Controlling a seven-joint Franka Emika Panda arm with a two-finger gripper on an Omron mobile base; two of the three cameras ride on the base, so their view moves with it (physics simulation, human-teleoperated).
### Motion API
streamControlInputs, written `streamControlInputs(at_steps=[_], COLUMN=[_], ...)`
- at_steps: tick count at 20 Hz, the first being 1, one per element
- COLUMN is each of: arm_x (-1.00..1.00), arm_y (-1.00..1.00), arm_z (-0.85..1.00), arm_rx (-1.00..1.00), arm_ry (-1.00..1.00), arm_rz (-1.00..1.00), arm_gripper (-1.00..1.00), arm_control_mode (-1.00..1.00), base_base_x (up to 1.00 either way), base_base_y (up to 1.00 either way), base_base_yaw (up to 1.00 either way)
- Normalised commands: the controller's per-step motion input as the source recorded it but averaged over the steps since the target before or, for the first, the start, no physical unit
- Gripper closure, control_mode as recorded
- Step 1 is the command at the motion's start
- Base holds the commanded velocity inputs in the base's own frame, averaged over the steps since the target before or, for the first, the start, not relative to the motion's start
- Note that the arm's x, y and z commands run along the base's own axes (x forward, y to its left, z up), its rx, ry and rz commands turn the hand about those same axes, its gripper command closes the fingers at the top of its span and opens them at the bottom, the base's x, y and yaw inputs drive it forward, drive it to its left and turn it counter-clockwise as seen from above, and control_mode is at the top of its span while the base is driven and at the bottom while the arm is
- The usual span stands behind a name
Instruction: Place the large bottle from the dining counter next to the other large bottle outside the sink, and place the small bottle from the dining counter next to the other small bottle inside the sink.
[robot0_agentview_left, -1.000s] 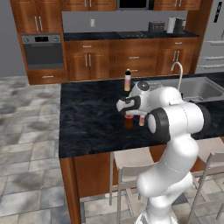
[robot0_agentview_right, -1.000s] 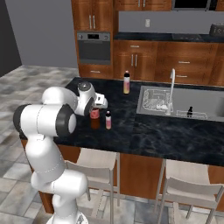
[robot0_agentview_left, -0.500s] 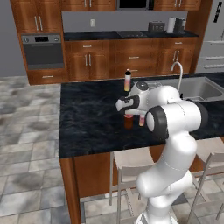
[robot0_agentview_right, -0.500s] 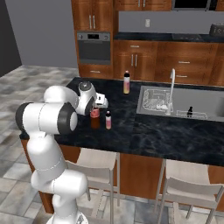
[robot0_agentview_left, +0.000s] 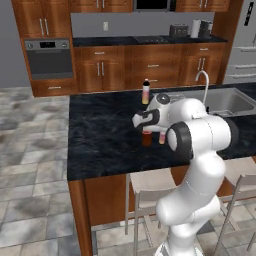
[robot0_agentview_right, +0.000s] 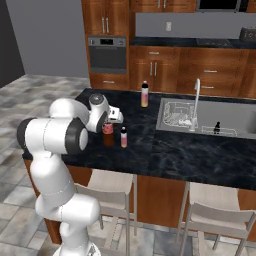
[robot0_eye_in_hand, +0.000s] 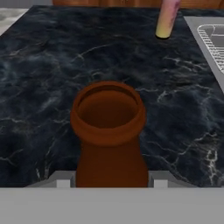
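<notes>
Gripper (robot0_eye_in_hand: 108, 181): at the neck of the large bottle, one finger tip showing on each side of it; jaws narrowed onto the neck, gripping it.
Large bottle (robot0_eye_in_hand: 109, 131): dark brown, open-mouthed, upright on the dining counter; in the right base view its red label (robot0_agentview_right: 107, 129) shows just below the white hand.
Small bottle (robot0_agentview_right: 123, 137): short, pinkish with an orange-red lower part, standing just beside the large bottle on the sink side, apart from it.
Dining counter (robot0_agentview_right: 165, 150): black marbled top with reddish-brown wood sides; pale stools (robot0_agentview_right: 112, 187) below its near edge.
Other large bottle (robot0_agentview_right: 144, 94): tall, pale, with an orange-red band and a dark cap, upright on the counter near the sink's outer corner, well beyond the gripped bottle.
Sink (robot0_agentview_right: 235, 118): steel basin with a curved faucet (robot0_agentview_right: 196, 100) and a wire rack.
Other small bottle (robot0_agentview_right: 217, 128): tiny, black, upright within the basin.
Background: wood cabinets and a wall oven (robot0_agentview_left: 49, 59).
</notes>
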Motion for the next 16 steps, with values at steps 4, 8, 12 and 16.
streamControlInputs(at_steps=[4, 8, 12, 16], arm_x=[-0.3, -0.33, -0.15, 0.0], arm_y=[0.0, 0.0, 0.0, -0.03], arm_z=[0.11, 0.21, 0.12, 0.02], arm_rx=[0.0, 0.0, 0.0, 0.02], arm_ry=[-0.08, -0.1, -0.08, -0.01], arm_rz=[0.0, 0.0, 0.0, 0.0], arm_gripper=[1.0, 1.0, 1.0, 1.0], arm_control_mode=[-1.0, -1.0, -1.0, -1.0], base_base_x=[0.0, 0.0, 0.0, 0.0], base_base_y=[0.0, 0.0, 0.0, 0.0], base_base_yaw=[0.0, 0.0, 0.0, 0.0])
